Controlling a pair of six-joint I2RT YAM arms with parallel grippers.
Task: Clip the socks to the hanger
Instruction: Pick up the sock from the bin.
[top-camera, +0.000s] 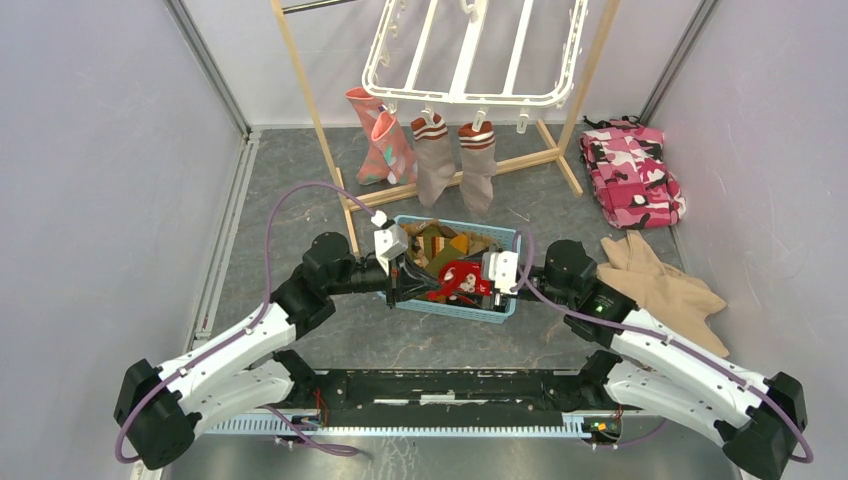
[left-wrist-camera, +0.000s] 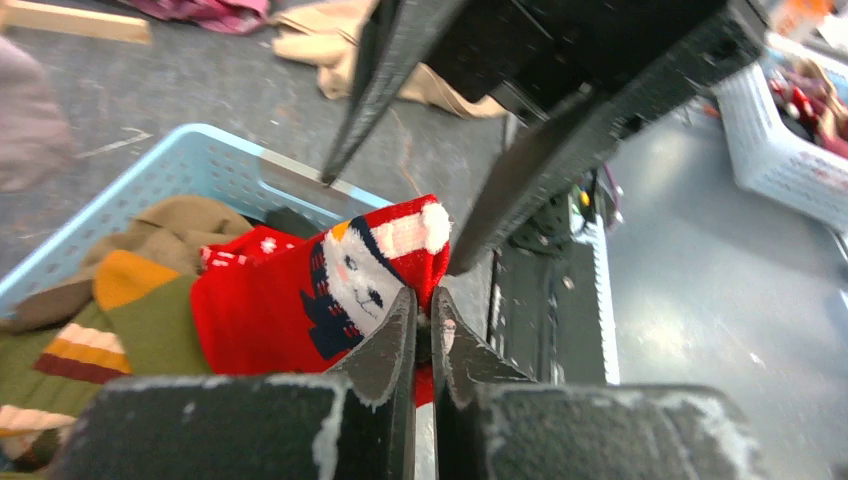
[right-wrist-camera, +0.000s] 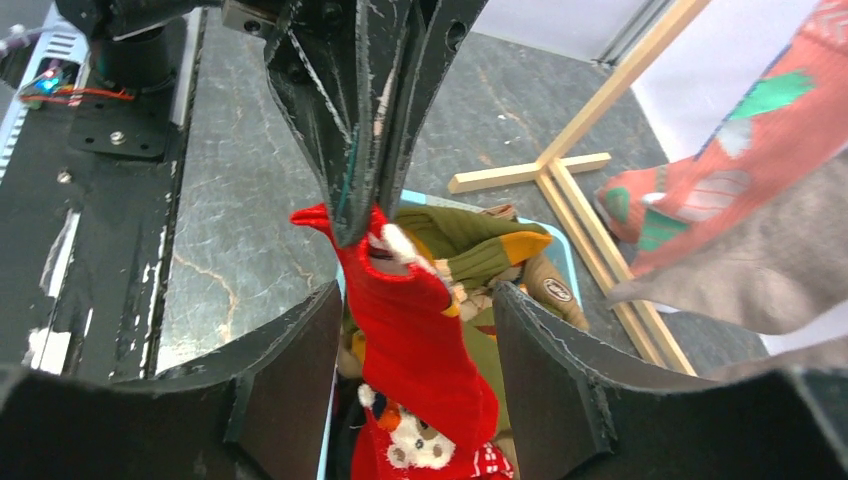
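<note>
Left hand (left-wrist-camera: 425, 300): pressed together, pinching red sock (left-wrist-camera: 270, 320) by its upper end. Right hand (right-wrist-camera: 418, 295): spread, one finger either side of the same sock, apparently not gripping it.

Sock hangs from the pinch, lower end down in the blue basket (left-wrist-camera: 190, 165) among other socks. Basket sits on the desk (top-camera: 420, 345) between the arms.

Hanger (top-camera: 466, 55) up at the far side. Pink pair (top-camera: 385, 145) and grey pair (top-camera: 433, 160) are clipped along its near rim.

Step, as judged: red sock drawn out of the basket, not yet clipped. Next move calls for closing the right hand on it, then letting go with the left to regrip, both still over the basket.

Sock: bright red, snowman face, white trim, soft and crumpled.
</note>
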